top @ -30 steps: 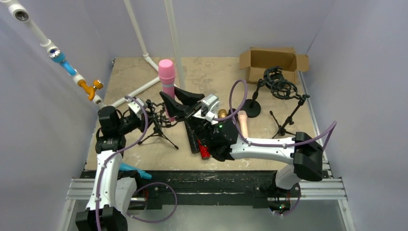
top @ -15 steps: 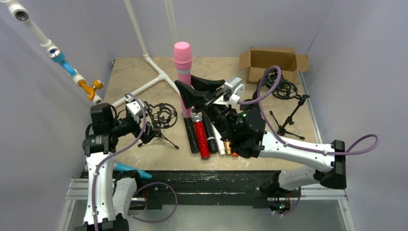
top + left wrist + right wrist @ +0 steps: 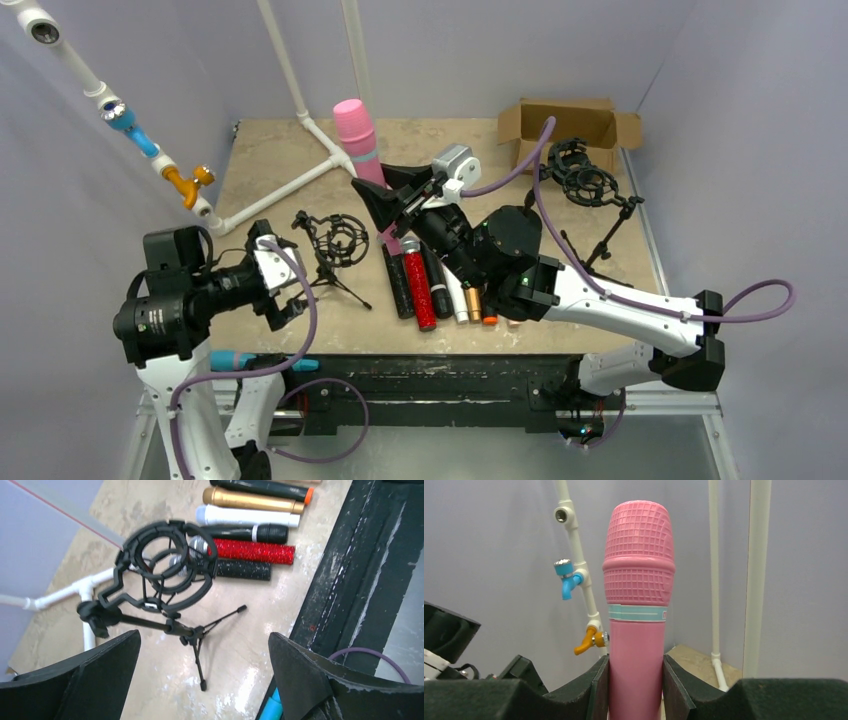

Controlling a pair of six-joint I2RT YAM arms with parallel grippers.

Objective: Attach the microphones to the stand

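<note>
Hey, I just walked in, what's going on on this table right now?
The right gripper is clamped on the pink microphone and holds it off the table, head up. The row of microphones lies on the table at the near edge, none mounted yet. The left gripper is open and empty, just beside the small tripod stand, whose ring mount holds nothing. More stands sit at the back right.

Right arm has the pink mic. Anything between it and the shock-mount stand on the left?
Nothing visible does. The pink microphone, clamped in the right gripper, is just right of the stand, with only open space between. The left gripper is open on the stand's near-left side, off that path.
</note>
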